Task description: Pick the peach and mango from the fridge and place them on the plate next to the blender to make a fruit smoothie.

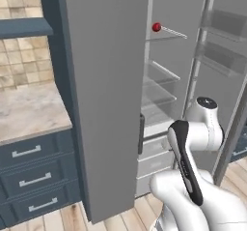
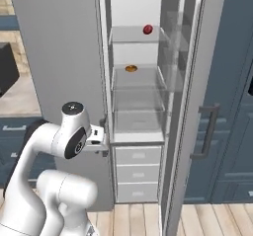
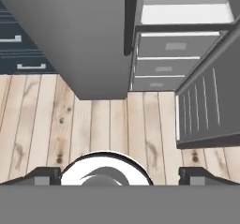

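The fridge [image 2: 59, 57] stands in front of me with its right door [image 2: 207, 82] swung open and its left door [image 1: 103, 94] closed. A red round peach [image 2: 147, 29] [image 1: 156, 27] lies on the upper glass shelf. One shelf lower lies an orange-brown mango [image 2: 131, 68]. My gripper [image 3: 119, 176] is open and empty, its fingertips [image 3: 47, 175] spread wide, pointing down at the wooden floor. It hangs low by the left door's edge [image 2: 101, 143], well below both fruits. The plate and the blender are out of view.
White drawers [image 2: 138, 173] fill the fridge's bottom. The open right door carries clear bins [image 1: 219, 56] and narrows the way in. Dark blue cabinets [image 1: 34, 179] under a marble counter [image 1: 26, 111] stand at the left, more blue cabinets [image 2: 232, 106] at the right.
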